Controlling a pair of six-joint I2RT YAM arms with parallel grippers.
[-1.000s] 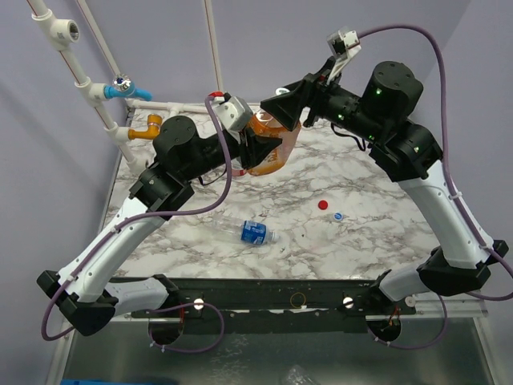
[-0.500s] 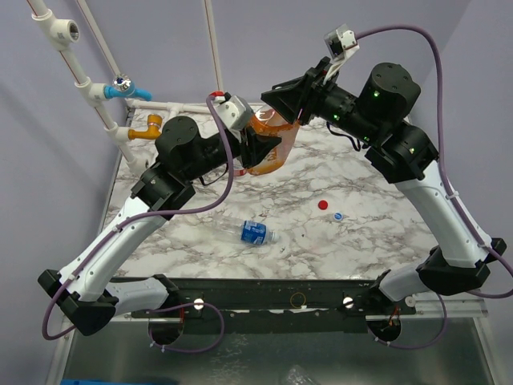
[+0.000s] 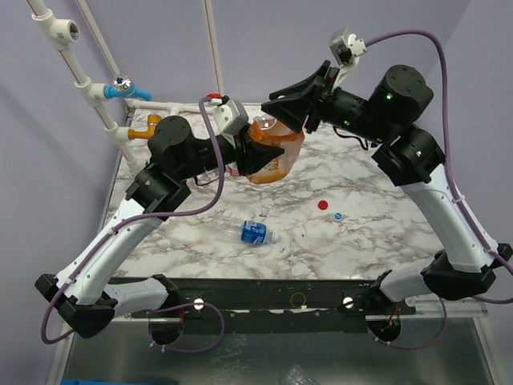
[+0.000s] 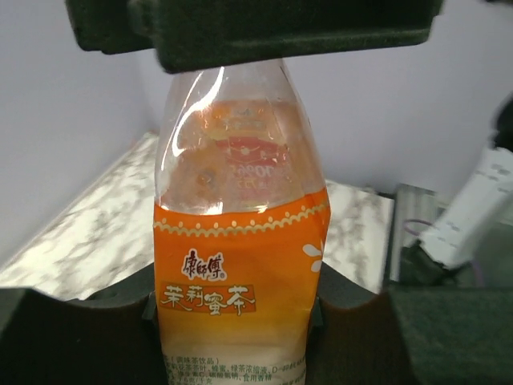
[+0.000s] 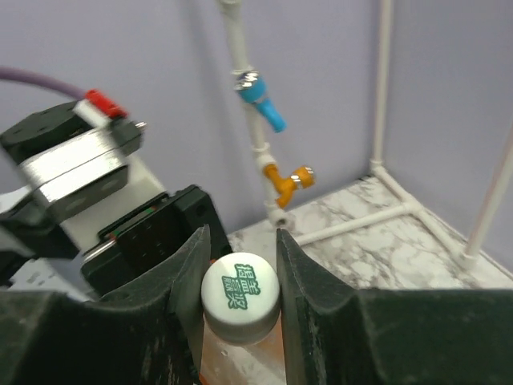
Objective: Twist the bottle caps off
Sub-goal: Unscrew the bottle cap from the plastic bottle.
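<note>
The squat orange bottle (image 3: 271, 154) is held off the marble table, between both arms. My left gripper (image 3: 245, 152) is shut on its labelled body (image 4: 239, 273), with one finger on each side. My right gripper (image 3: 282, 111) is closed around the white cap (image 5: 240, 290), which sits on the bottle's neck; both fingers (image 5: 186, 273) press its sides. A blue-labelled bottle (image 3: 253, 233) lies uncapped on the table near the front. A red cap (image 3: 323, 204) and a blue-and-white cap (image 3: 337, 216) lie loose to its right.
A white pipe frame stands at the back left with a blue valve (image 3: 120, 88) and an orange valve (image 3: 146, 127); both also show in the right wrist view (image 5: 264, 108). The table's black front rail (image 3: 272, 293) runs between the arm bases.
The orange bottle has shifted a little right and toward the camera, and the right gripper has closed on its cap. The right arm's wrist and elbow have swung right.
</note>
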